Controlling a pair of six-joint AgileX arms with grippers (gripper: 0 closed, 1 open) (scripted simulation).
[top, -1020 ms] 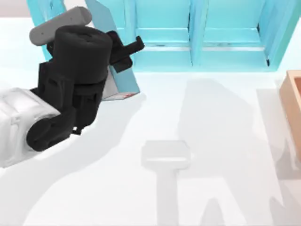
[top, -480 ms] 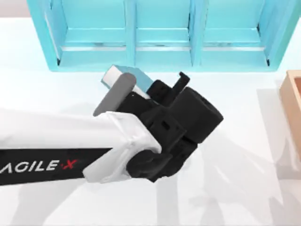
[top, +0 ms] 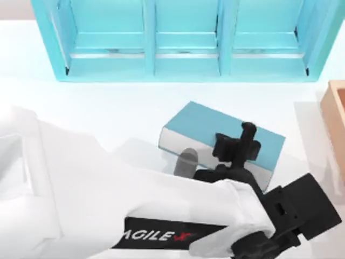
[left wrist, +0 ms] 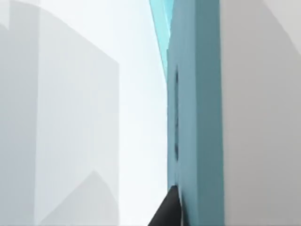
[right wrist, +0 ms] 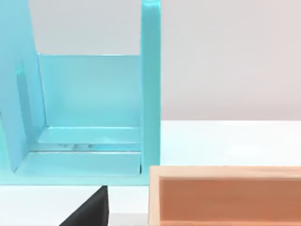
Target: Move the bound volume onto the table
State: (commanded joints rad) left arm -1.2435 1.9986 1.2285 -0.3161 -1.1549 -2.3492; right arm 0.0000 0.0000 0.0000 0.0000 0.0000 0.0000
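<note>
Our left claw (top: 240,148) is over the bound volume (top: 215,132) in the top view. The book is held in the claw above the white desk (top: 108,110), a bit right of the middle, in front of the turquoise shelf unit (top: 183,40) and apart from it. Its blue cover faces up, and its pale page edges face the near side. Our left arm reaches in from the left and covers the near right part of the book. The black claw parts sit on top of the cover, close to the near right end.

In the left wrist view the book's blue cover (left wrist: 195,117) is very close to the camera. One dark fingertip (left wrist: 168,212) rests right beside it. That finger seems to touch the book, but we cannot see the other finger.

Half a second ago the book was tilted up in the claw, nearer the shelf and more to the left. One second ago it stood on end at the shelf's left side. Now it is cover up, still held above the desk, and the arm has swung far to the right.

A tan wooden box (top: 335,116) sits at the right edge of the desk. The right wrist view shows the shelf (right wrist: 84,108) and the box (right wrist: 225,195) too.
</note>
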